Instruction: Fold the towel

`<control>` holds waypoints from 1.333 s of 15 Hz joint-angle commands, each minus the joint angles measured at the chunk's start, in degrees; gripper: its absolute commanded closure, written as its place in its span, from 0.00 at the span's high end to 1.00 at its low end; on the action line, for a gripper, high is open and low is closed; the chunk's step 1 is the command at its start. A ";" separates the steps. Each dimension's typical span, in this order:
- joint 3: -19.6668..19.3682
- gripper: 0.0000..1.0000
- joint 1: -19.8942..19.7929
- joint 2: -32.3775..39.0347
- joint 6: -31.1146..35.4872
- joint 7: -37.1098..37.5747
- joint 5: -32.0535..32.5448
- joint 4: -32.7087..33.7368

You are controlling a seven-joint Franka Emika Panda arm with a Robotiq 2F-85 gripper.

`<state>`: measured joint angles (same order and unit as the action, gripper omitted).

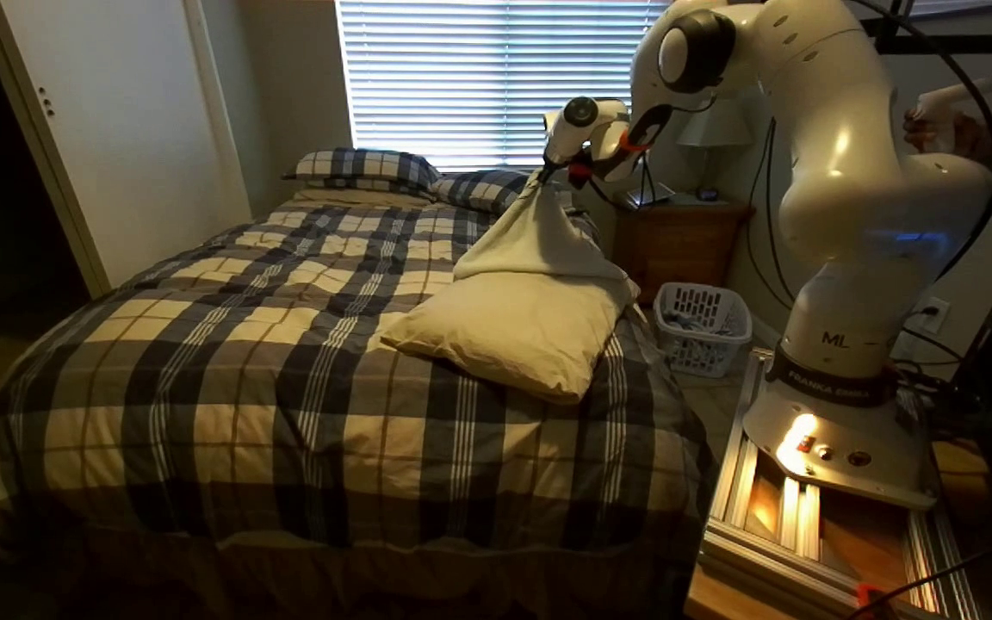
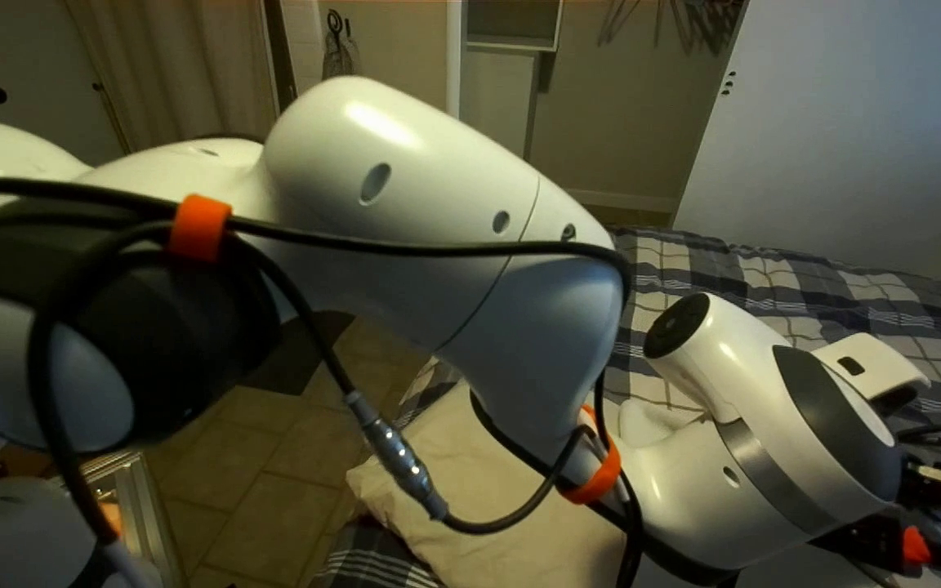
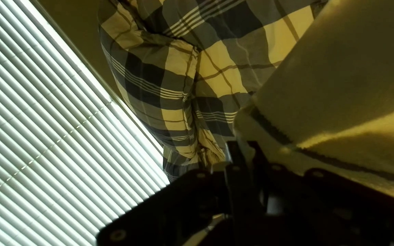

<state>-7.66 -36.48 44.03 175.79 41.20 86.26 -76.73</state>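
The pale cream towel [image 1: 539,237] hangs in a tented shape from my gripper [image 1: 546,170] above the bed in an exterior view. Its lower part rests across a plump cream pillow [image 1: 505,331]. In the wrist view the towel [image 3: 337,78] fills the right side, and one edge of it runs in between the fingertips. My gripper [image 3: 242,145] is shut on that edge, its two fingers close together with cloth between them. The arm hides the gripper's fingers and most of the towel in an exterior view where the pillow [image 2: 511,490] shows below the forearm.
A plaid bedspread [image 1: 289,319] covers the bed under the pillow. Plaid pillows [image 1: 367,168] lie at the head, below a window with blinds [image 1: 479,77]. Beside the bed stand a white laundry basket [image 1: 703,331] and a wooden nightstand [image 1: 677,241] with a lamp [image 1: 714,133].
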 commanded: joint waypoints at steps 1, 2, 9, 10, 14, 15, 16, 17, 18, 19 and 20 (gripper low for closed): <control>1.67 0.02 -2.08 5.10 2.13 -3.43 -2.82 7.34; 2.18 0.02 -2.44 5.94 1.98 -4.49 -3.62 8.39; 2.41 0.08 -2.17 6.28 0.32 -4.80 -4.11 7.96; 2.45 0.08 -2.20 6.37 0.32 -4.82 -4.11 8.08; 3.03 0.02 -2.57 7.95 0.09 -5.36 -5.17 10.07; 3.18 0.02 -2.76 8.80 0.25 -5.38 -5.42 11.02; 3.49 0.02 -2.96 9.39 0.53 -5.60 -5.78 11.40; 3.75 0.02 -3.08 10.08 0.77 -5.93 -6.03 11.85; 4.07 0.02 -3.23 10.79 1.12 -6.21 -6.30 12.48; 4.39 0.02 -3.40 11.32 1.24 -6.55 -6.64 12.92; 4.53 0.02 -3.46 12.03 1.35 -6.51 -6.70 13.75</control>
<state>-4.51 -38.80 52.58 176.05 36.41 81.42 -67.53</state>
